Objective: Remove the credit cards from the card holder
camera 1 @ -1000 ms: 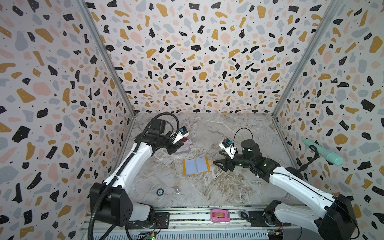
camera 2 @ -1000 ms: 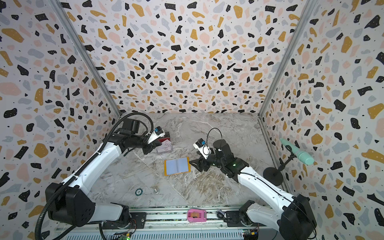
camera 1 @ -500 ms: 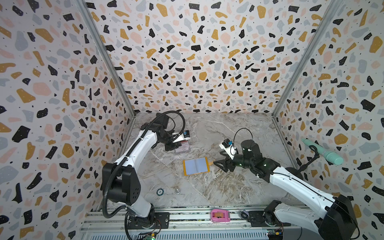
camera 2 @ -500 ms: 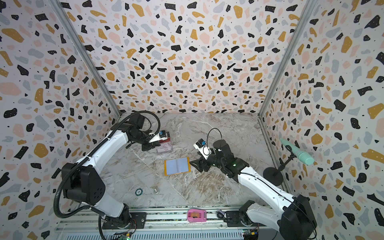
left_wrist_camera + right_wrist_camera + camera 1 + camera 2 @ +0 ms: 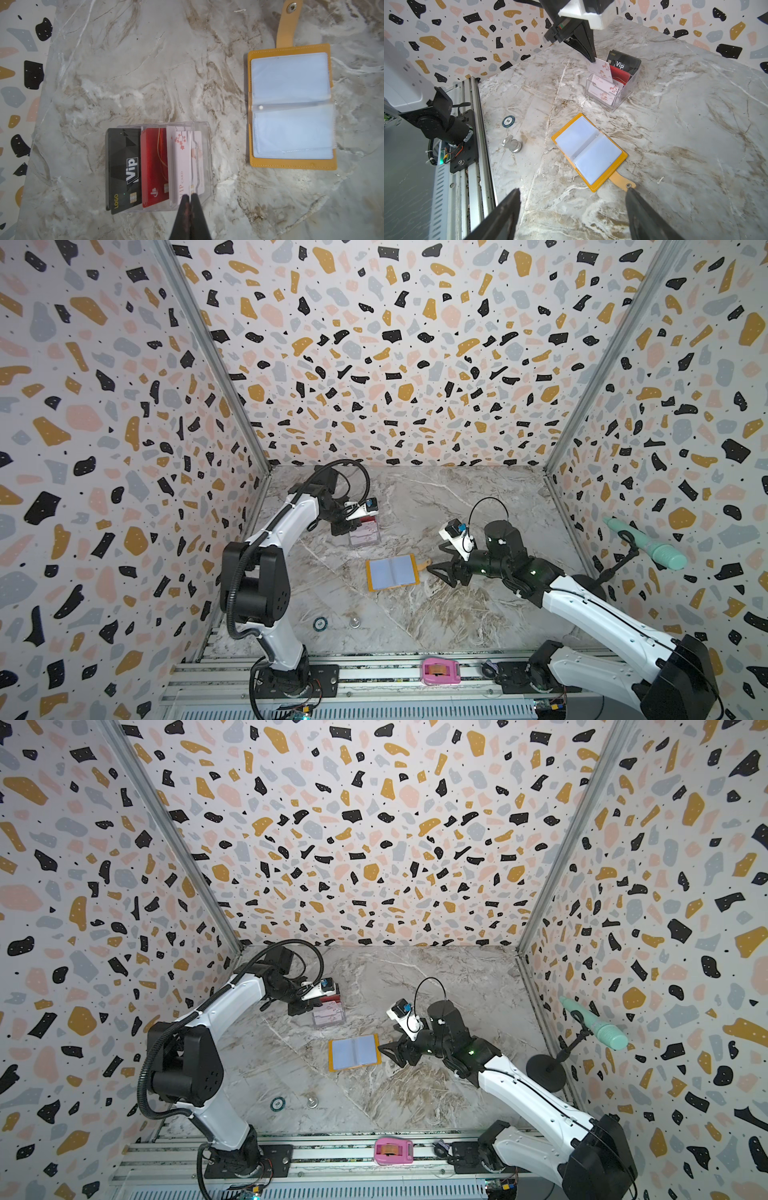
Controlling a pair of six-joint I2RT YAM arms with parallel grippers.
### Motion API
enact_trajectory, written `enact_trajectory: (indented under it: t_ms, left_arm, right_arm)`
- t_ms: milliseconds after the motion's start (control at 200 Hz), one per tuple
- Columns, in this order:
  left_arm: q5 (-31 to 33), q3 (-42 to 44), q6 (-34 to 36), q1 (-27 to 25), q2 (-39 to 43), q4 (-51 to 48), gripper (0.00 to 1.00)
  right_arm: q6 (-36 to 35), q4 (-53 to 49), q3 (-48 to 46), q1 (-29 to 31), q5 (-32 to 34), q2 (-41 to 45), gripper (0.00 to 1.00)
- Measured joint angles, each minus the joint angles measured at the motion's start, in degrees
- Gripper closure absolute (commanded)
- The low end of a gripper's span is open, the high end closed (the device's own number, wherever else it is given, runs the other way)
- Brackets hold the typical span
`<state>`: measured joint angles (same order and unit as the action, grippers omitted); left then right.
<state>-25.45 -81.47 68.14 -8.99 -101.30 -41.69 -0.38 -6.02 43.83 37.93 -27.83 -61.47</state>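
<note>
Card holder (image 5: 392,572) (image 5: 589,151): mustard-yellow booklet lying open and flat on the marble table (image 5: 457,614). Its bluish clear sleeves face up, and the snap tab (image 5: 620,180) sticks out flat from one edge.
Clear stand (image 5: 365,536) (image 5: 623,97): tiered, behind the card holder and slightly to its left in both top views, apart from it.
Black card (image 5: 124,166): in the stand's tier farthest from the card holder. It reads "Vip" and "LOGO".
Dark red card (image 5: 154,166): next tier toward the card holder. It has a white emblem and no readable words.
White card (image 5: 180,162) (image 5: 601,69): pink blossom marks and "VIP CARD". It is tilted over the tiers nearest the card holder.
Other white cards (image 5: 604,93): in the front tiers, blossom-marked.
Left hand (image 5: 190,196) (image 5: 592,59): over the stand, fingers together, clamped on the white card's edge.
Right hand (image 5: 573,190) (image 5: 436,562): raised well above the table, off the card holder's tab side, fingers wide apart, holding nothing. It is not touching the tab.
Chip (image 5: 508,121): nearer the rail than the card holder. It reads "50".
</note>
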Motion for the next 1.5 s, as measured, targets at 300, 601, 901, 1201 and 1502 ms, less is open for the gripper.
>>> enact_trajectory:
  t_ms: [300, 601, 901, 1201, 1502]
  left_arm:
    - [1.86, -0.92, -0.17, 0.04, -3.34, 1.20, 1.00]
    - [2.51, -3.89, -0.28, 0.04, -7.08, -0.07, 1.00]
    - [2.08, -6.54, -1.11, 0.04, -10.01, -3.08, 1.00]
    - [1.77, -7.67, -1.07, 0.04, -11.89, -4.63, 1.00]
    - [1.57, -9.07, -1.03, 0.04, -13.05, -5.84, 1.00]
  right_arm:
    - [-0.17, -0.02, 0.00, 0.24, -0.61, -0.68, 0.20]
    - [-0.55, -0.87, 0.00, 0.90, -0.61, -0.76, 0.19]
    - [-0.85, -1.36, 0.00, 1.51, -0.02, -0.79, 0.19]
    - [-1.01, -1.57, 0.00, 2.08, 0.48, -0.79, 0.19]
    - [-1.05, -2.03, 0.00, 2.60, 0.85, -0.79, 0.19]
